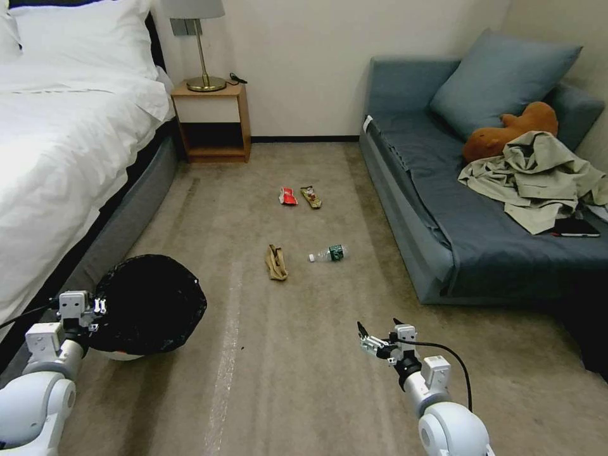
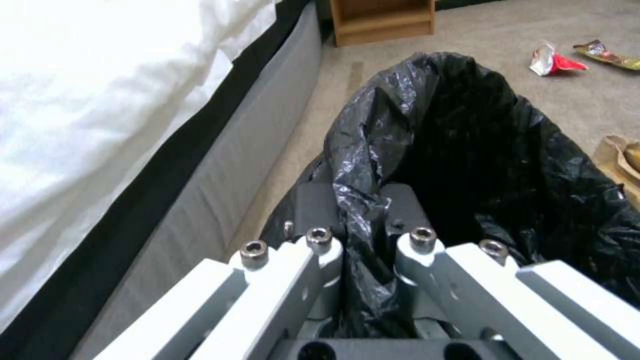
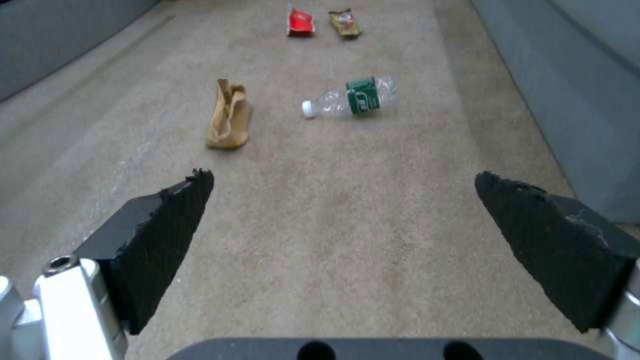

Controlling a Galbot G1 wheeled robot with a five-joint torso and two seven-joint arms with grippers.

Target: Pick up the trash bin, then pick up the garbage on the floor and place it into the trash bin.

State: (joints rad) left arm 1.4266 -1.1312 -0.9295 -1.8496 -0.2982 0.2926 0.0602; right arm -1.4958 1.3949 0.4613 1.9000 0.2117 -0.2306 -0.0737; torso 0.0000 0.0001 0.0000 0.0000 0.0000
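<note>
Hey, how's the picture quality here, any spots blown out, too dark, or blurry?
Head view: the bed is washed out nearly white. Left wrist view: the trash bin interior is pure black past the left gripper, and the red-white wrapper looks soft. Right wrist view: the right gripper fingers look clear.

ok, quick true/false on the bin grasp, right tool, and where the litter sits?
1. The left tool is clamped on the trash bin rim. True.
2. The right tool holds the bottle. False: it is open and holds nothing, and the bottle lies on the carpet.
3. The tan scrap is in the bin. False: it lies on the carpet beside the bottle.
4. The red-white wrapper and brown-gold wrapper lie farther off than the bottle. True.
</note>
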